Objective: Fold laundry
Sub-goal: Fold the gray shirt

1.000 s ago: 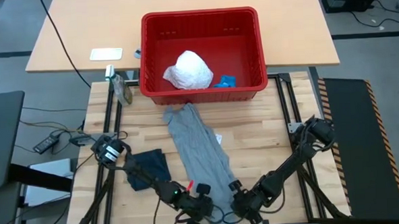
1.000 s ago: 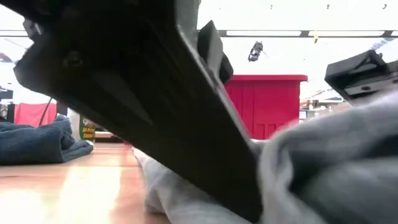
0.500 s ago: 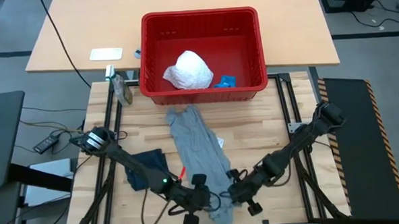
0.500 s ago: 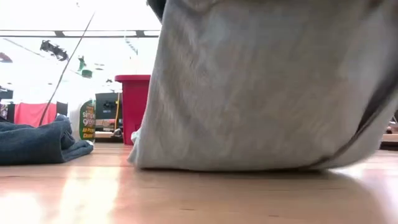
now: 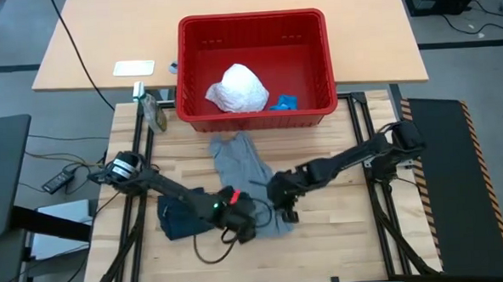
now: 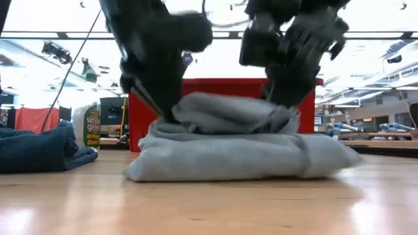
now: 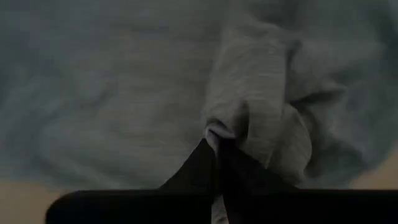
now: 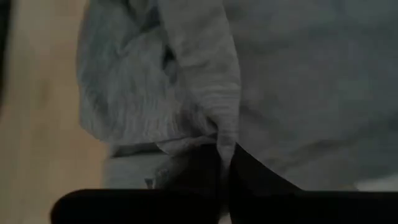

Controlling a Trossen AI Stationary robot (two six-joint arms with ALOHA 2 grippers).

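Observation:
A grey cloth (image 5: pixel 240 163) lies lengthwise on the wooden table, and its near part is doubled back over the rest (image 6: pixel 235 140). My left gripper (image 5: pixel 246 218) and right gripper (image 5: pixel 277 201) are both shut on the raised upper layer, left and right of its middle. A dark navy cloth (image 5: pixel 182 216) lies folded on the table beside the left arm. A white crinkly cloth (image 5: pixel 238 88) sits inside the red basket (image 5: pixel 250 20) at the far side. My left gripper pinches a bunched fold of the grey cloth (image 7: pixel 227 127) between its two fingers, coming down at a slant from the near side. The fold (image 6: pixel 189 108) is held up over the lower layer, which rests on the table. My right gripper pinches a narrow gathered fold of the grey cloth (image 8: pixel 221 124) between its two fingers, slanting down from the near right. That part (image 6: pixel 274 114) is raised on top of the lower layer, and the cloth below lies slack on the table.
A spray bottle (image 5: pixel 154 111) stands at the table's far left corner. A small blue thing (image 5: pixel 284 101) lies in the basket beside the white cloth. Bare wood shows at the table's right and along its near edge.
Both grippers have gone from the near edge toward the far edge and risen, carrying the grey cloth's near end with them. That end is now folded over the cloth's middle, while the far end by the basket has stayed put.

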